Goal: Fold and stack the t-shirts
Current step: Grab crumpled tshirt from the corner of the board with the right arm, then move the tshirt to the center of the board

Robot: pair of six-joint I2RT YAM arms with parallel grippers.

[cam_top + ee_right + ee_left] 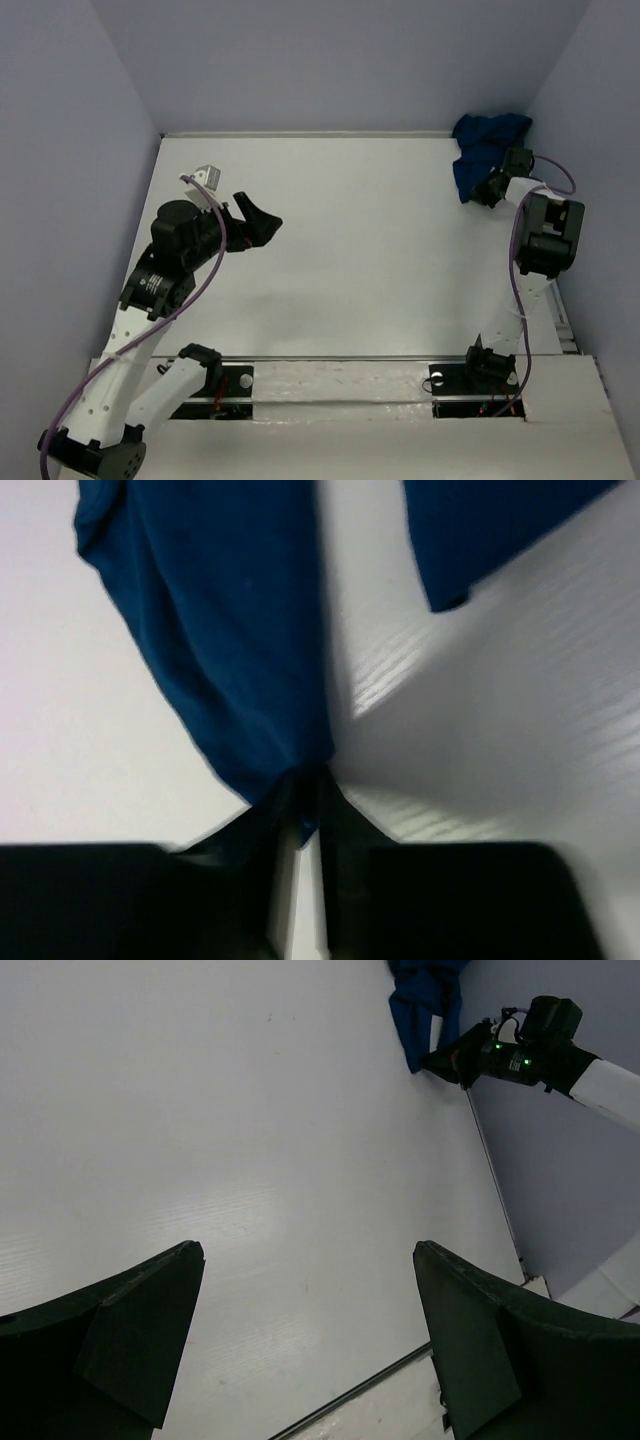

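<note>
– Whereabouts of the t-shirt (484,148)?
– Bunched, dark blue, in the far right corner of the table (380,270).
– And the right gripper (302,798)?
– Pinched tight on one edge of the t-shirt, by that same corner.
– And the left gripper (308,1252)?
– Spread wide, holding nothing, over the table's left side

At one o'clock, the t-shirt (485,145) is soft, matt navy cloth. The table (380,260) is smooth, white, faintly glossy. The left gripper (308,1250) looks like matt black plastic.
</note>
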